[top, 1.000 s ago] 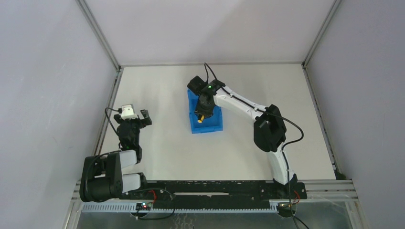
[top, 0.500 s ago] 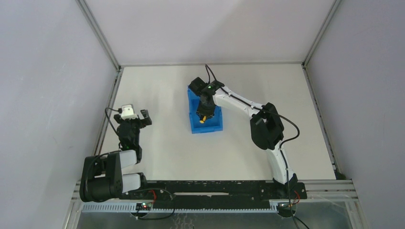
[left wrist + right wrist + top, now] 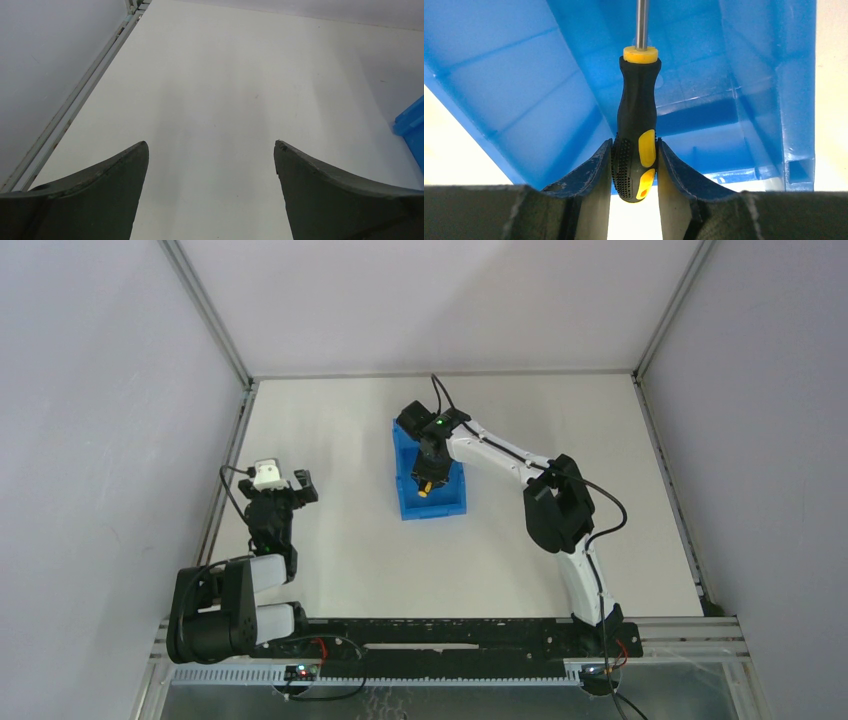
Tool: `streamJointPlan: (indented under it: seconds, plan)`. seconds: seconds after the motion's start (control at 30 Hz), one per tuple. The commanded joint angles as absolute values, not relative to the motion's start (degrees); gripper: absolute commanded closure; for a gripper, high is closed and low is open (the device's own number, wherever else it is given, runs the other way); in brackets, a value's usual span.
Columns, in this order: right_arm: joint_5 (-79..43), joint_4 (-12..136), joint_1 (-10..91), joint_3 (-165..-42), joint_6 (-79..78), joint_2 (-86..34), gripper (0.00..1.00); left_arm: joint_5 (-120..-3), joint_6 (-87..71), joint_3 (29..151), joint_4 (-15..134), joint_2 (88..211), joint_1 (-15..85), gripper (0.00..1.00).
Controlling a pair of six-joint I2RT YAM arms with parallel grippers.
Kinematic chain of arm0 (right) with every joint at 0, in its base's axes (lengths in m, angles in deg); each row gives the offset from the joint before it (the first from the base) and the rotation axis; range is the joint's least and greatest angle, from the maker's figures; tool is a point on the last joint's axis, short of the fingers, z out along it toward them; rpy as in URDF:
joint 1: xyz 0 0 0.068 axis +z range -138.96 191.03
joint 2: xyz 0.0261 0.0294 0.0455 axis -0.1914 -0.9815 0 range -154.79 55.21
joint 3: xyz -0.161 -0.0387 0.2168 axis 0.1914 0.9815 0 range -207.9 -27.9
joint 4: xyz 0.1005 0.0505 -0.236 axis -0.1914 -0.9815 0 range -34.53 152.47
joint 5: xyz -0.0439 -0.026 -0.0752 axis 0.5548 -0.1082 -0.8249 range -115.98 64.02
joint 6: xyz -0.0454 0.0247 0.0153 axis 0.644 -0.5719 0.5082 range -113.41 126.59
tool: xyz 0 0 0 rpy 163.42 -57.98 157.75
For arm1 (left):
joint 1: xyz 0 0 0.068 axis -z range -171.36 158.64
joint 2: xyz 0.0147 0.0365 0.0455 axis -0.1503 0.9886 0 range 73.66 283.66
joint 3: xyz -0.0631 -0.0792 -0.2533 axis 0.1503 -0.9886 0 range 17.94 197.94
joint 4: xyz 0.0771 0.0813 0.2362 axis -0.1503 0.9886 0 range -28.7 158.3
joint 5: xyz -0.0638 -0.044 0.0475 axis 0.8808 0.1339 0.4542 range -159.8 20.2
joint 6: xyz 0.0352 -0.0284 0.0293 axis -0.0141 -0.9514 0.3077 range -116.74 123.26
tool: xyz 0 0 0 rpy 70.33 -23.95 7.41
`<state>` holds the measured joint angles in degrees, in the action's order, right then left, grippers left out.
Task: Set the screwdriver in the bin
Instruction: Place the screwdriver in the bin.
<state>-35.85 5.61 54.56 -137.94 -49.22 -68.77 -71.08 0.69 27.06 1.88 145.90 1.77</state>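
One screwdriver [image 3: 638, 105] clamped in right end effector [image 3: 634, 167].
Shaft points ahead of it into bin [image 3: 514, 85]; left end effector [image 3: 211, 155] spread apart.

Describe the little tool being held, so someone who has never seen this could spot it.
On the white table, find the bright blue bin near the middle. Over it, the right arm's hand grips a small screwdriver. Its black handle with yellow patches and its thin metal shaft match nothing else here.
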Motion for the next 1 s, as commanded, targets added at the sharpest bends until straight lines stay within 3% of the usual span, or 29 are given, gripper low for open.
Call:
streamJointPlan:
  seconds: [0.0, 0.47, 0.8, 0.97]
  plan:
    - [-35.4, 7.4, 54.2, -137.9, -50.2, -68.6, 0.99, -71.2, 1.5, 27.7, -1.2, 145.4, 2.0, 0.00]
    - [-34.9, 7.8, 53.8, -137.9, -50.4, -68.6, 0.81, -71.2, 1.5, 27.7, -1.3, 145.5, 2.0, 0.00]
    - [-34.5, 8.7, 53.7, -138.0, -50.0, -68.4, 0.56, -71.2, 1.5, 27.7, -1.3, 145.5, 2.0, 0.00]
    - [-34.8, 8.9, 53.8, -138.2, -49.7, -68.2, 0.48, -71.2, 1.5, 27.7, -1.3, 145.5, 2.0, 0.00]
